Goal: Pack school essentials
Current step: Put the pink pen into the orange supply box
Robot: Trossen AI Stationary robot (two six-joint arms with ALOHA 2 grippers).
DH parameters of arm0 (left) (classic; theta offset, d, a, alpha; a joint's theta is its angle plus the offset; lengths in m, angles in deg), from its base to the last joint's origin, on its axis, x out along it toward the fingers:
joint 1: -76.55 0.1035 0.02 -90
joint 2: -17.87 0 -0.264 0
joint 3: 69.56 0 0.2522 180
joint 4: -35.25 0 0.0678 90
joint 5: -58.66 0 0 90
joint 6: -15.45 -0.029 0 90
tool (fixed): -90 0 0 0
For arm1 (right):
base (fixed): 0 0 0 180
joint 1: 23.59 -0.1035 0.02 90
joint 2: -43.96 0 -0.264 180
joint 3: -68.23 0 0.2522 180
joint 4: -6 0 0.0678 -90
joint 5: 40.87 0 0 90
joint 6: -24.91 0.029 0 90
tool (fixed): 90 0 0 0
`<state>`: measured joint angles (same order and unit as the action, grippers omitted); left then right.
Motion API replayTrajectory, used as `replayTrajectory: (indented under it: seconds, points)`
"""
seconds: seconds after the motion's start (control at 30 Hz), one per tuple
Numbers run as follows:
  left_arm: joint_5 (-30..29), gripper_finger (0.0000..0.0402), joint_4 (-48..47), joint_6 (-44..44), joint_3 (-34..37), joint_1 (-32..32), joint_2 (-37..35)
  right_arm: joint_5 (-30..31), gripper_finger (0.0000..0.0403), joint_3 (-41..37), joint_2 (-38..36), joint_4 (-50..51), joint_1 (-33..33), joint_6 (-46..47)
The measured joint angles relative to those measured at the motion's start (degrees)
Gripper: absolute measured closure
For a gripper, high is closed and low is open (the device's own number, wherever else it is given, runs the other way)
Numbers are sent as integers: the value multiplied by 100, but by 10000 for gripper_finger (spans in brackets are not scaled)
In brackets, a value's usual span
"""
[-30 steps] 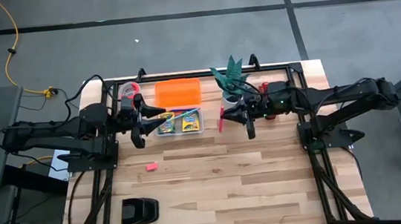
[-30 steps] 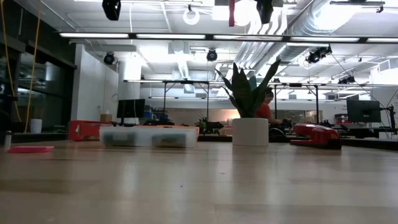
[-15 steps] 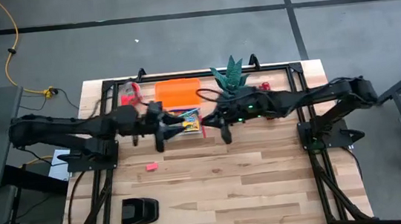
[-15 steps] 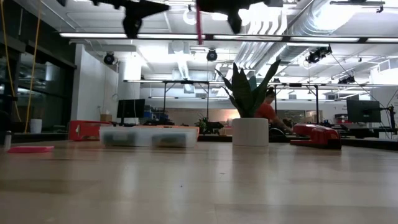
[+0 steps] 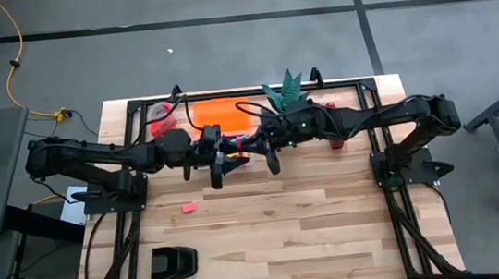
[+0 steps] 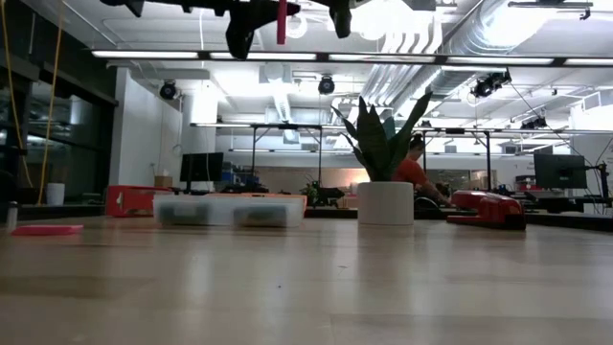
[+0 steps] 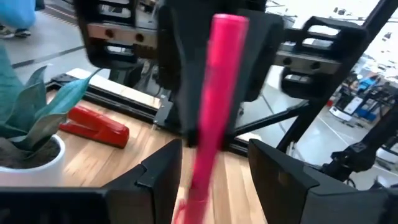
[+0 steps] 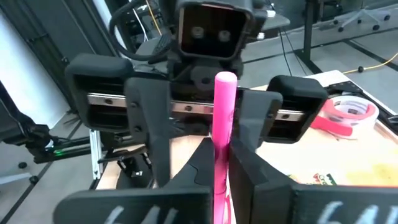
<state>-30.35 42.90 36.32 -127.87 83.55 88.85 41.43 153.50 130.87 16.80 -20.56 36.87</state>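
A pink marker (image 8: 222,118) stands upright in the air above the table's far middle, with my right gripper (image 8: 225,174) shut on it. My left gripper (image 7: 214,165) faces it from the left, open, one finger on each side of the marker (image 7: 216,106) with a gap showing on both sides. In the high view the two grippers (image 5: 222,159) (image 5: 267,152) meet over the clear box. In the low view the marker (image 6: 281,19) shows at the top, far above the table. A pink eraser (image 5: 188,205) lies flat on the wood. A crayon box (image 8: 323,179) lies below. My right gripper pinches the marker's lower part (image 8: 219,163) between its two fingers. The fingers come about level from the table's right side and lie across the marker. The marker stands upright, its upper end free above the fingers, lifted clear of everything.
A clear box (image 6: 230,209) and an orange lid (image 5: 221,115) sit at the far middle, a potted plant (image 5: 287,94) right of them. A red stapler (image 6: 488,209) lies far right, a pink tape roll (image 8: 348,112) far left, a black object (image 5: 172,262) near left.
Both grippers have moved toward each other over the table's far middle. My right gripper carried the upright marker toward the left edge; my left gripper went toward the right edge and a little down. The marker now stands between my left gripper's open fingers.
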Motion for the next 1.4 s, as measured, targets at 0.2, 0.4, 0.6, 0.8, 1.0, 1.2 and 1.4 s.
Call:
replayTrajectory:
  seconds: [0.2,0.4,0.6,0.8,1.0,1.2,1.4]
  points:
    - [-9,267,-76,-4,4,27,-46,-2,402,0,0,-75,0,1]
    - [-9,361,-261,-287,11,86,-168,3,402,2,0,-113,2,4]
    - [1,377,-261,-369,9,129,-175,-5,401,7,-7,-112,0,-47]
    - [-336,380,-791,-365,6,193,-317,136,350,5,-29,120,4,41]
    - [-515,387,-1886,-728,17,438,-1178,194,258,6,-549,1537,-4,-248]
    - [-832,385,-2151,-1054,199,449,-2287,635,226,-115,-1302,2398,-4,-490]
    - [-946,385,-1552,-963,884,270,-3097,944,224,-1437,-2331,941,-11,105]
